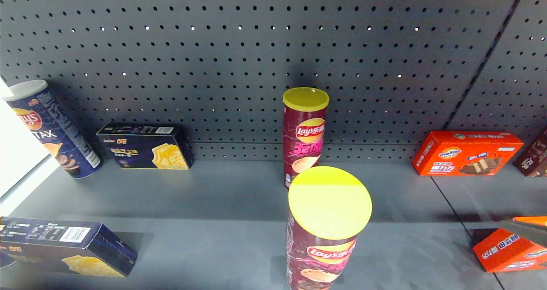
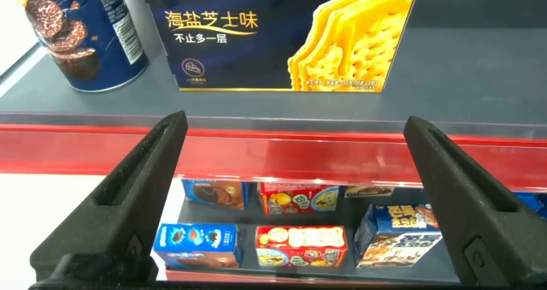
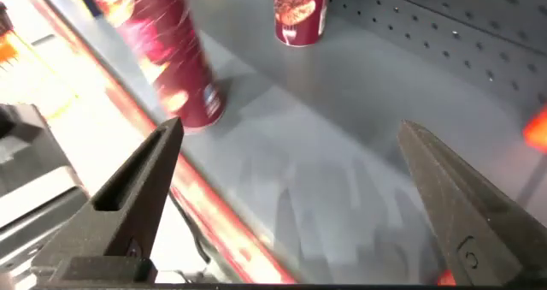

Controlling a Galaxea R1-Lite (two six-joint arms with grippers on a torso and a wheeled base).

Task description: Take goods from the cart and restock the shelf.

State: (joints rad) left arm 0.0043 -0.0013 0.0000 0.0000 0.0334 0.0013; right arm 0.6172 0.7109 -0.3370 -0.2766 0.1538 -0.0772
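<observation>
**Shelf partly stocked, both hands empty**

The left hand (image 2: pixel 295 127) has its fingers spread wide with nothing between them; it sits just off the red front lip of the shelf (image 1: pixel 213 204), facing the front cracker box (image 2: pixel 282 33) and the blue chip can (image 2: pixel 85 33). The right hand (image 3: pixel 291 132) is likewise apart and empty, over the shelf's front edge near the front orange box.

From the head view, goods already stand on the shelf: the front maroon can (image 1: pixel 327 230) upright near the edge, with a rear maroon can (image 1: pixel 304 131) behind it against the pegboard. To the left are a rear cracker box (image 1: pixel 147 146) and another at the front. To the right are two orange boxes (image 1: pixel 466 153), well apart from the cans.

My read is that the job is somewhere in the middle. Wide bare stretches remain between the groups, and with neither hand carrying anything, the next step looks like a trip to the cart for another item.
</observation>
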